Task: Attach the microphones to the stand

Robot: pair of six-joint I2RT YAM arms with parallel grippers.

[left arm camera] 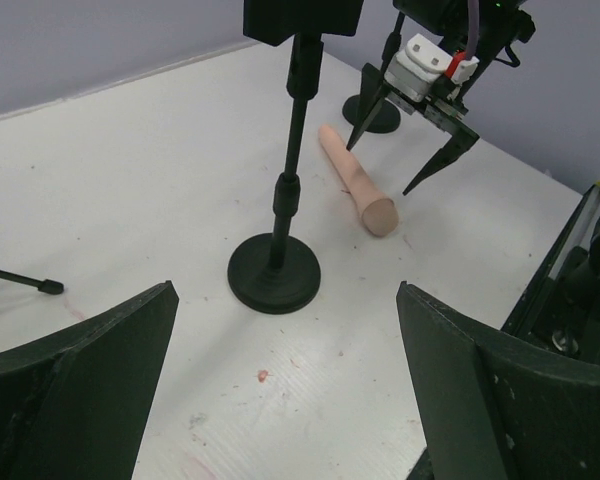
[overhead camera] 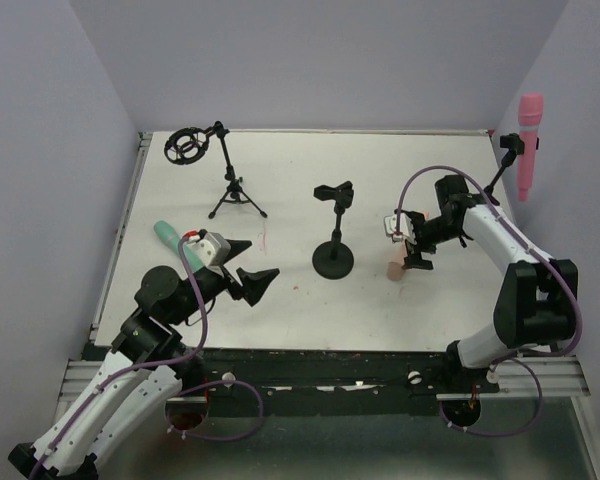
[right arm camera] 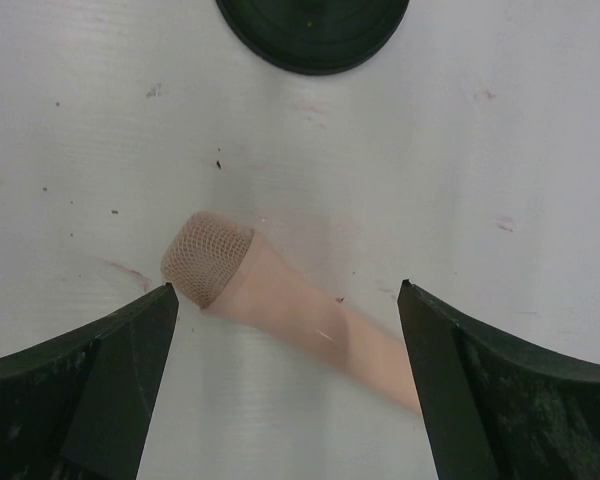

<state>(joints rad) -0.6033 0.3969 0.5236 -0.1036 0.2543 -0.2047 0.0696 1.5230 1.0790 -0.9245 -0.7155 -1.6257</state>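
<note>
The pale peach microphone (right arm camera: 280, 300) lies flat on the white table, with its mesh head (right arm camera: 207, 258) toward the round-base stand (overhead camera: 333, 262). My right gripper (right arm camera: 285, 370) is open and hovers just above it, with the fingers on either side and not touching; it shows in the top view (overhead camera: 412, 255). The peach microphone also shows in the left wrist view (left arm camera: 355, 180). The pink microphone (overhead camera: 529, 145) stands upright in a clip at the back right. The teal microphone (overhead camera: 167, 235) lies beside my left arm. My left gripper (overhead camera: 248, 268) is open and empty.
A tripod stand (overhead camera: 236, 200) with a ring shock mount (overhead camera: 185, 146) stands at the back left. The round-base stand's clip (overhead camera: 334, 192) holds nothing. Purple walls close in the table (overhead camera: 300, 310) on three sides.
</note>
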